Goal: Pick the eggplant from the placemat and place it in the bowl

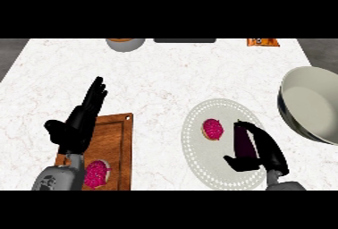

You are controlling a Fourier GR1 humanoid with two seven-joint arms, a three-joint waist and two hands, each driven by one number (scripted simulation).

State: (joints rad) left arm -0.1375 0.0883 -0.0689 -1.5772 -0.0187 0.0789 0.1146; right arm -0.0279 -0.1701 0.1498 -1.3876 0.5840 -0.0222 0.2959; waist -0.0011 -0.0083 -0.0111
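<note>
The eggplant sits on the right side of the round white placemat, its long axis running roughly away from the robot. The right hand is already on it, fingers and thumb curled around the dark body. The bowl lies up and to the right of that hand, near the placemat's edge — so it's a short carry. The left hand rests open over the wooden board, well apart from it all.
</note>
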